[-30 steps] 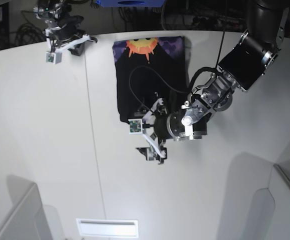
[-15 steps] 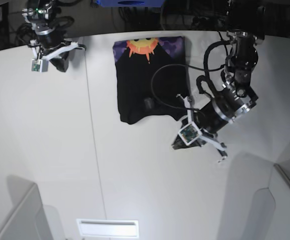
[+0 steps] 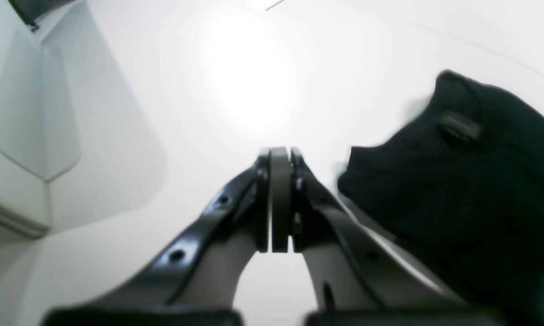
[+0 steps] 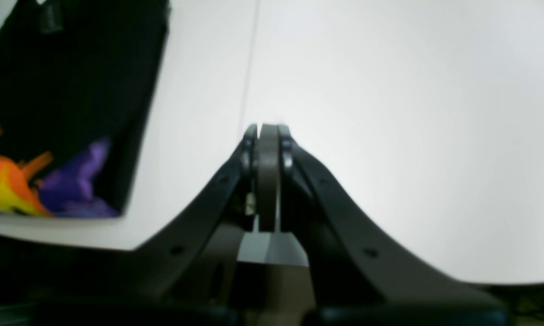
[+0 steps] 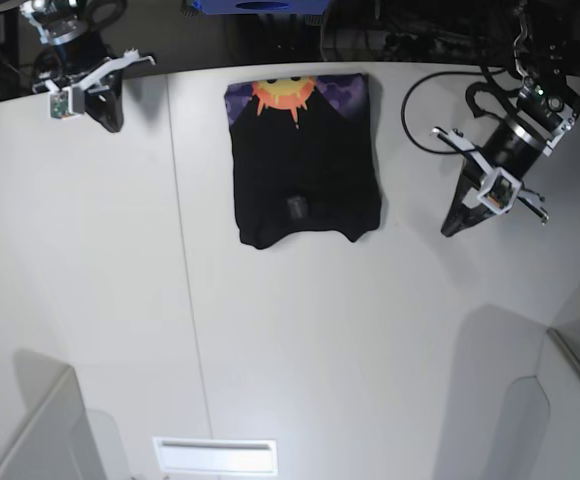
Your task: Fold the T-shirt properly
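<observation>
From the left wrist view the T-shirt (image 3: 471, 190) is smeared by blur and runs off the right and bottom edges, so its folds can't be read; a small patch near its hem is too soft to identify. The right wrist view cuts the shirt at the left edge, showing only part of the sun print (image 4: 4, 185). Overhead, the far worktop (image 5: 90, 300) edge vanishes into dark clutter.

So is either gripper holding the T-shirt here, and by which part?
Nothing is held. The left gripper and right gripper are both shut on nothing, off the T-shirt, which lies folded on the table.
</observation>
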### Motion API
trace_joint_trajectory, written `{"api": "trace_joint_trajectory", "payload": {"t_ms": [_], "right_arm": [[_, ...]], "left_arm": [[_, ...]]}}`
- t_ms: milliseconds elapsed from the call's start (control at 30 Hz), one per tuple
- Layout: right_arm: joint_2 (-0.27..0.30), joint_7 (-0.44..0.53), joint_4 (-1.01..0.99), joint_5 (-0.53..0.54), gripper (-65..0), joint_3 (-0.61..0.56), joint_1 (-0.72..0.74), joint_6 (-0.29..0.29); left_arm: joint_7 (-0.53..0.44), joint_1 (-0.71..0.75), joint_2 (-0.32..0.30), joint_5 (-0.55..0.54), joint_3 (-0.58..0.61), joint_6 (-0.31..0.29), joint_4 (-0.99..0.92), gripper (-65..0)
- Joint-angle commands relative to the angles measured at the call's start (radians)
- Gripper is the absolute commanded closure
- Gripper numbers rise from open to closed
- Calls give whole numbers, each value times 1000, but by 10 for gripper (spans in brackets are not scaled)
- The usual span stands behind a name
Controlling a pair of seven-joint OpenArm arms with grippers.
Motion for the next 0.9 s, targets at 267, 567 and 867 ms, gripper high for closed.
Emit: {"api": "trace_joint_trajectory", "payload": {"t_ms": [267,567,867], "right_arm": [[15,156,17,-117,0,10,-127,5],[16,223,12,-140,0,13,-249,5],[-28,205,8,-401,0,9,-339,3]], "left_arm": [[-256,253,-37,-25,-75,-9,18,0],[-366,433,-37,-25,-71,-9,-27,0],[-527,581,-37,-23,-64,-9,-162,0]]}}
